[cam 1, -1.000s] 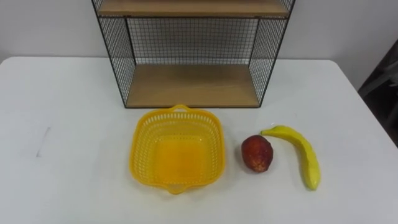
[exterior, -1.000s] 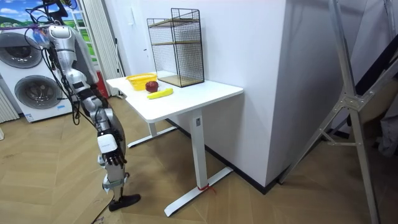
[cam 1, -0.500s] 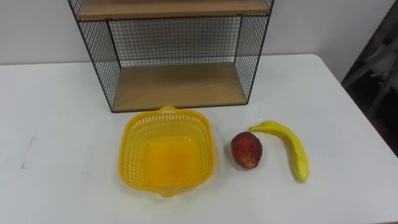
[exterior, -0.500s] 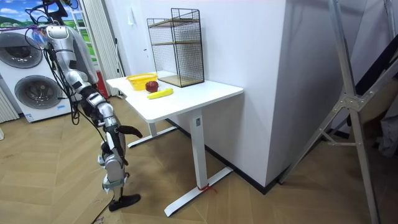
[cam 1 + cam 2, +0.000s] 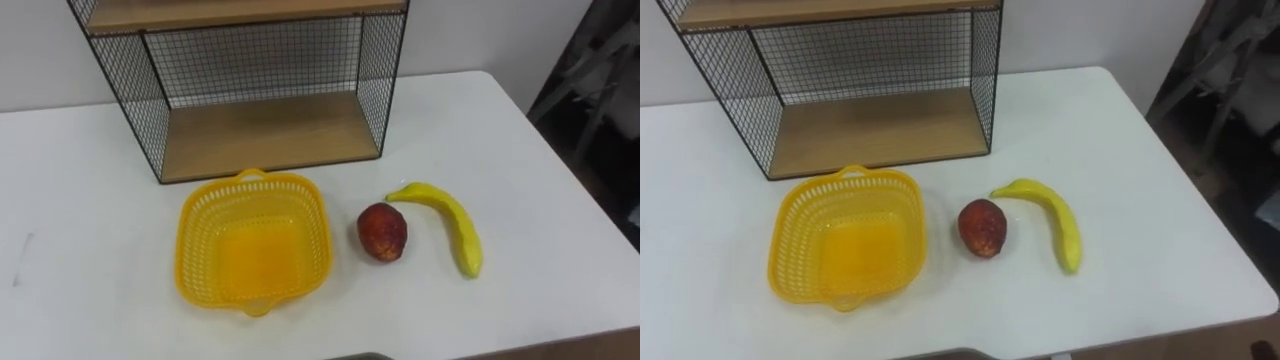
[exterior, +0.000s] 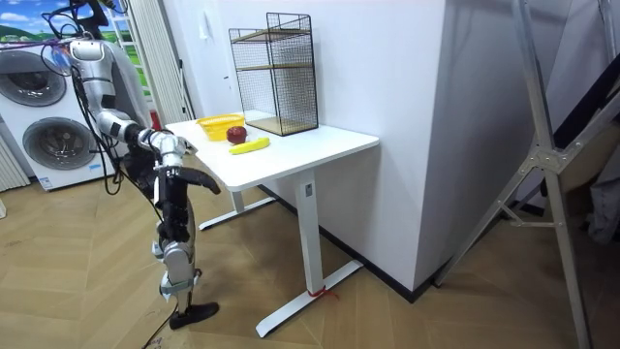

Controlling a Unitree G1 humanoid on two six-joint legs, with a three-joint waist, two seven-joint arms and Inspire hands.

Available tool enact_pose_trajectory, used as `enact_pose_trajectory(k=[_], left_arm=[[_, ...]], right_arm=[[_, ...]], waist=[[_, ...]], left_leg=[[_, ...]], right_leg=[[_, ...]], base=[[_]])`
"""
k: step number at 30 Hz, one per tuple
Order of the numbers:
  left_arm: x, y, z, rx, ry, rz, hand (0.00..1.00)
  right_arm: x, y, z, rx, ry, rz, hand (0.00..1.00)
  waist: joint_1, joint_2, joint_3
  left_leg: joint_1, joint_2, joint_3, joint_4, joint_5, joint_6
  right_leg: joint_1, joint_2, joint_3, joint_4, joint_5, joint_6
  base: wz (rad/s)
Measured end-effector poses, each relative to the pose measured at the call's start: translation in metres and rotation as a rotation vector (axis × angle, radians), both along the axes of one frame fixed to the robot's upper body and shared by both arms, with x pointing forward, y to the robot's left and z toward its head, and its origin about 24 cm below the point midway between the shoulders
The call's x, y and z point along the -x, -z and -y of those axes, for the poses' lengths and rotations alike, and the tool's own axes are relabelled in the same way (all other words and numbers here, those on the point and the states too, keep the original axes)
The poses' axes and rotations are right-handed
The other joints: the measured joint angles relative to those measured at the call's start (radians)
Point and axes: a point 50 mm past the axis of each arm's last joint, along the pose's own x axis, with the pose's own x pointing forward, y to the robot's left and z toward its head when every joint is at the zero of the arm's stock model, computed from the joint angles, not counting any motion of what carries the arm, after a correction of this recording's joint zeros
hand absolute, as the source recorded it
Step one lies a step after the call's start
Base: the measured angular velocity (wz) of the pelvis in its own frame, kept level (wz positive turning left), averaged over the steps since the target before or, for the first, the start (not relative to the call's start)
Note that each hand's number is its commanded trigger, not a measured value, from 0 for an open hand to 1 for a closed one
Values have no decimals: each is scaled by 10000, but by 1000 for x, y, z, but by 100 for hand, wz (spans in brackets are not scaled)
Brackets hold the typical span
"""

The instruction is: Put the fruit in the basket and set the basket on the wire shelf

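Note:
An empty yellow basket (image 5: 187, 232) sits on the white table (image 5: 90, 200), just in front of the wire shelf (image 5: 260, 135) with its wooden boards. Right of the basket lies a dark red fruit (image 5: 382, 231), and right of that a banana (image 5: 450, 222). The same basket (image 5: 780, 245), red fruit (image 5: 982, 226) and banana (image 5: 1052, 212) appear in the right eye view. In the room view I stand at the table's end on the room view's left. My right hand (image 6: 201, 181) is raised forward below the tabletop edge.
The table's right edge (image 5: 560, 170) and near edge (image 5: 500, 345) drop to dark floor. The shelf (image 6: 276, 73) stands against the wall. Washing machines (image 6: 39, 116) are behind me. A metal frame (image 6: 542, 165) stands at the room view's right.
My right arm has risen from hanging at my side to reach forward towards the table. The eye view has shifted, which is the camera's own move. Basket and fruit lie as before.

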Motion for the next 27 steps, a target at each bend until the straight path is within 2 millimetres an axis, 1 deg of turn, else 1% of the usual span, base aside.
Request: enact_pose_trajectory(k=[1,2,3,4,5,7,8,10,11,13,16,18,19,20,22,23,25,26,27], left_arm=[[-1,0,1,13,28,48,0],[0,0,0,13,33,71,0],[0,0,-1,-17,45,69,0],[-2,0,-1,-43,99,88,0],[-3,0,-1,-44,139,122,0],[-7,0,1,14,349,234,0],[-8,0,1,24,401,231,0],[-8,1,3,78,671,165,0],[-9,1,3,94,676,169,0],[-11,2,5,163,847,165,0],[-14,2,6,160,883,206,0],[-16,2,6,175,922,328,0],[-16,2,6,186,893,324,0],[-15,2,6,187,883,315,0],[-12,2,6,181,895,231,0],[-11,2,6,187,900,198,0],[-9,2,5,238,947,116,0],[-9,1,5,267,958,110,0],[-10,1,4,369,1006,110,0]], right_arm=[[-4,-10,2,663,-104,-207,0],[-6,-15,2,1037,-169,-306,0],[-10,-26,3,1729,-279,-371,0],[-14,-37,4,2474,-374,-427,0],[-16,-44,4,2900,-448,-469,0],[-26,-69,4,4695,-903,-711,0],[-28,-76,4,5209,-1038,-794,0],[-37,-99,2,6885,-1580,-782,0],[-39,-103,1,7244,-1747,-838,0],[-50,-115,-12,8406,-2616,-753,0],[-60,-116,-24,8914,-3765,-678,0],[-69,-112,-34,8985,-5078,-489,0],[-73,-111,-38,9017,-5708,-405,0],[-75,-110,-41,9023,-6025,-368,0],[-80,-104,-50,9071,-7312,-464,0],[-82,-103,-53,9060,-7676,-448,0],[-89,-94,-64,8871,-9150,-461,0],[-90,-93,-68,8814,-9534,-449,0],[-94,-90,-74,8753,-10265,-370,0]], waist=[[1,40,7],[-2,58,8],[1,78,16],[2,82,19],[14,82,19],[114,94,19],[146,94,19],[251,75,20],[287,66,21],[456,55,33],[571,21,52],[718,3,56],[784,3,55],[789,0,54],[831,-22,56],[854,-28,59],[870,-97,99],[871,-120,103],[900,-169,132]], left_leg=[[-43,-1,1,24,1,1],[-52,-4,0,24,1,1],[-71,-4,-22,42,1,1],[-99,-4,-41,68,2,0],[-126,-4,-44,82,2,0],[-179,-4,-27,92,2,0],[-176,-4,-23,86,2,0],[-168,-4,-14,85,2,0],[-160,-4,-11,88,2,0],[-146,3,41,91,2,0],[-67,2,44,79,2,0],[21,2,76,-17,2,0],[39,2,102,-36,2,0],[51,2,109,-45,2,0],[90,2,120,-81,2,0],[100,3,132,-91,2,0],[111,4,138,-93,2,0],[108,4,137,-93,2,0],[105,4,137,-95,2,0]], right_leg=[[8,1,6,13,17,-2],[5,0,7,24,17,-2],[-1,0,-1,47,17,-2],[-15,-4,-29,58,14,-1],[-29,-4,-30,53,11,2],[-142,-3,4,25,13,0],[-146,-3,5,27,13,0],[-151,-4,8,26,13,0],[-152,-3,14,28,13,0],[-181,-1,62,83,12,0],[-137,-1,63,76,14,-2],[-139,9,110,88,14,-2],[-135,13,139,86,14,-2],[-133,14,146,85,14,-2],[-109,23,181,86,14,-1],[-97,27,197,87,14,-1],[-2,31,205,85,13,-1],[-2,31,206,84,13,-1],[2,31,208,62,13,0]], base=[[0],[0],[4],[5],[0],[-2],[0],[0],[0],[-6],[0],[-6],[-8],[-5],[-4],[-5],[0],[0],[0]])
